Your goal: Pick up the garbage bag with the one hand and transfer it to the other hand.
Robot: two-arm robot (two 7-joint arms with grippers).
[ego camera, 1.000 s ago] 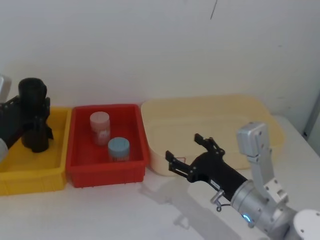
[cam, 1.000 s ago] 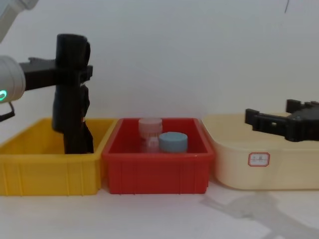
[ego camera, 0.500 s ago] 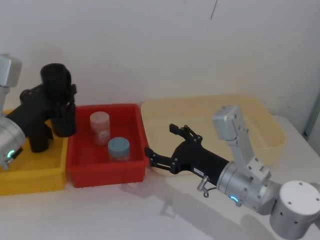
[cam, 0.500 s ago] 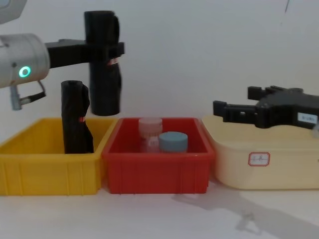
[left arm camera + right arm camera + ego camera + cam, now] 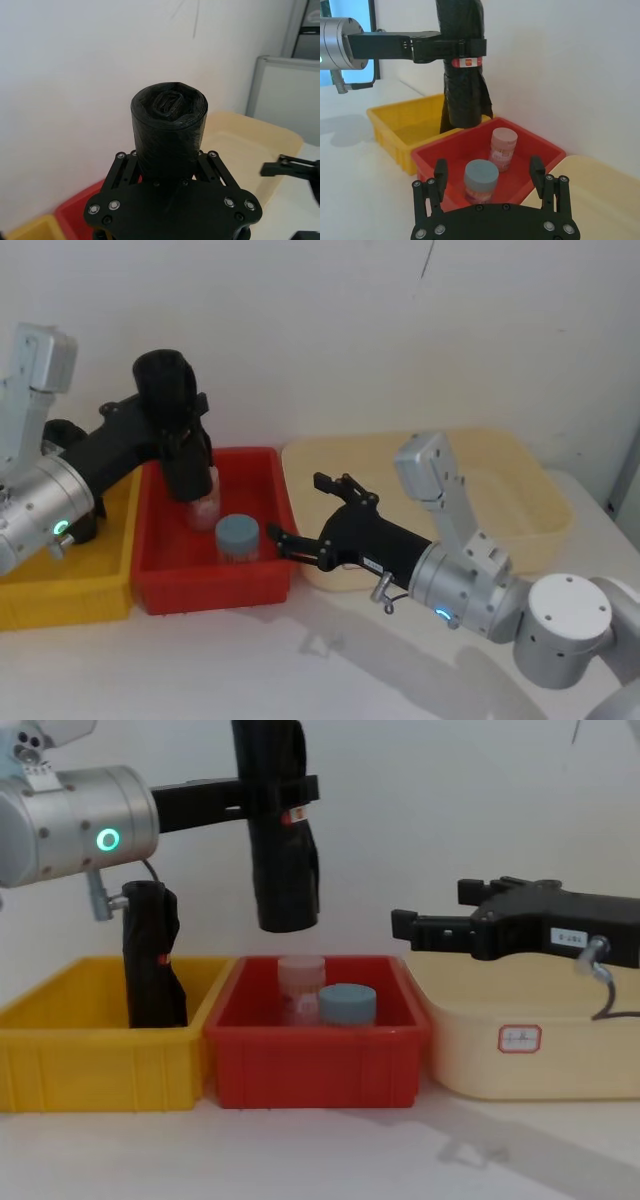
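Both sides of the upright garbage bag (image 5: 283,880) are pinched by the left gripper (image 5: 284,800) at its red-and-white label, holding it in the air above the red bin's (image 5: 315,1070) left half. The right gripper (image 5: 432,908), jaws spread wide, hovers over the cream tub's (image 5: 520,1075) left edge, apart from the bag.
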